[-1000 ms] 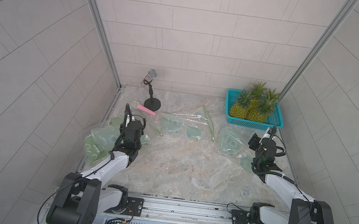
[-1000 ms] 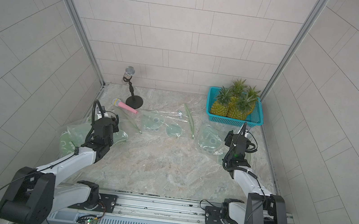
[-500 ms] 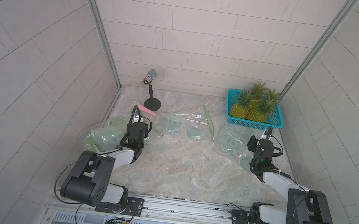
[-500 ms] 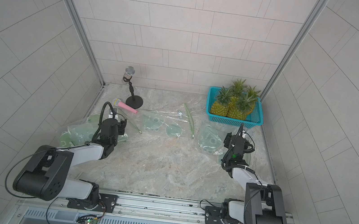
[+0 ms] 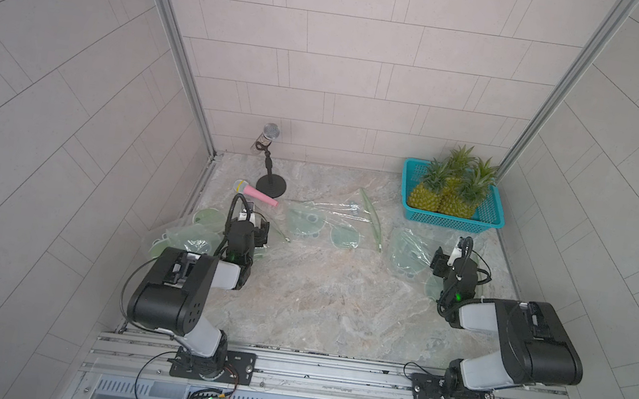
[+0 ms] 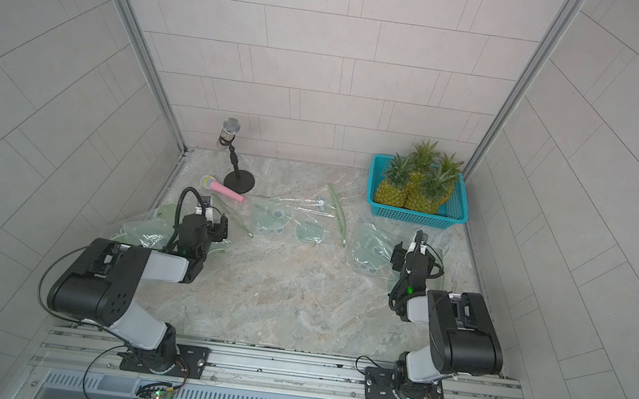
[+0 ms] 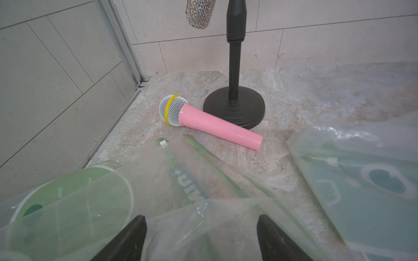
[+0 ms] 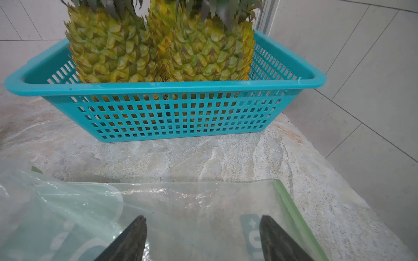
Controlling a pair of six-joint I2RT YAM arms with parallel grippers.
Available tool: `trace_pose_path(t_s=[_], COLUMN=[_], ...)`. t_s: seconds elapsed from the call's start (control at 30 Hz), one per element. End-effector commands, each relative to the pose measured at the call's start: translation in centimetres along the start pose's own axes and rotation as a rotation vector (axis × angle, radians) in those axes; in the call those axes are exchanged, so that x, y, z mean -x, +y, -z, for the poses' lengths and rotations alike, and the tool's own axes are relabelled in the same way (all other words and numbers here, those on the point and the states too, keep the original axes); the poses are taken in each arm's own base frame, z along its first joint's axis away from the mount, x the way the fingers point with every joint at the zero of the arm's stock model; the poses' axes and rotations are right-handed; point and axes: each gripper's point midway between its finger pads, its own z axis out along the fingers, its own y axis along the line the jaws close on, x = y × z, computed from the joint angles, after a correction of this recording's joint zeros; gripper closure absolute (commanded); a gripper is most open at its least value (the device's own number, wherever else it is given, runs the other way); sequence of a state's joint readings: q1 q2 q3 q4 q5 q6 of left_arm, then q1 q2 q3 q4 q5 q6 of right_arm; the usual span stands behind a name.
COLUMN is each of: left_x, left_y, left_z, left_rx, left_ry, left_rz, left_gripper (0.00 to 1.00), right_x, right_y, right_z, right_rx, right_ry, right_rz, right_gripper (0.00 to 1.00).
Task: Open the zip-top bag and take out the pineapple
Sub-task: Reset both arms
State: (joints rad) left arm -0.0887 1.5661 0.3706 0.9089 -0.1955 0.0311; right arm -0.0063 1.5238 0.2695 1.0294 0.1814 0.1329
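Several pineapples (image 5: 448,192) stand upright in a teal basket (image 5: 449,222) at the back right, close ahead in the right wrist view (image 8: 158,52). No pineapple shows inside any bag. Flat, clear green-printed zip-top bags lie on the marble: a heap at the left (image 5: 187,233), one in the middle (image 5: 323,220), one at the right (image 5: 407,250). My left gripper (image 7: 201,226) hangs open over crumpled bag plastic (image 7: 181,203), jaws wide apart, gripping nothing. My right gripper (image 8: 202,226) is open above a flat bag (image 8: 192,198), a short way in front of the basket (image 8: 169,113).
A pink toy microphone (image 7: 210,123) lies against the base of a black stand (image 7: 234,106) that holds a glittery microphone (image 5: 271,132), back left. Tiled walls close three sides. Both arms are folded near the front rail (image 5: 329,369).
Both arms' elbows have come forward over the table edge, and lower. The left jaws have spread wider. The bags and pineapples lie as before.
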Motion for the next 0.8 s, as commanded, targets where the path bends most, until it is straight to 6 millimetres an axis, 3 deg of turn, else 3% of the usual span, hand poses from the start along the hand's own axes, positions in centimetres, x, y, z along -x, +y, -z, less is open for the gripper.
trace_pose_path(t_s=[0.0, 0.03, 0.07, 0.13, 0.77], left_x=[0.7, 0.9, 0.8, 0.8, 0.7], left_y=[-0.3, 0.0, 0.7, 1.6, 1.7], left_z=[-0.1, -0.4, -0.4, -0.6, -0.7], left_rx=[-0.030, -0.014, 0.024, 0.079, 0.077], left_ry=[-0.032, -0.032, -0.032, -0.012, -0.010], left_rz=[0.006, 0.012, 0.025, 0.051, 0.052], left_gripper=[0.16, 0.14, 0.06, 0.00, 0.00], right_x=[1.2, 1.1, 1.0, 0.8, 0.8], right_y=[0.7, 0.7, 0.6, 0.5, 0.4], right_z=[-0.2, -0.3, -0.5, -1.1, -1.4], right_rx=[0.025, 0.024, 0.016, -0.005, -0.020], right_ry=[-0.088, -0.059, -0.028, 0.009, 0.004], right_rz=[0.008, 0.012, 0.015, 0.019, 0.017], right_gripper=[0.14, 0.10, 0.03, 0.00, 0.00])
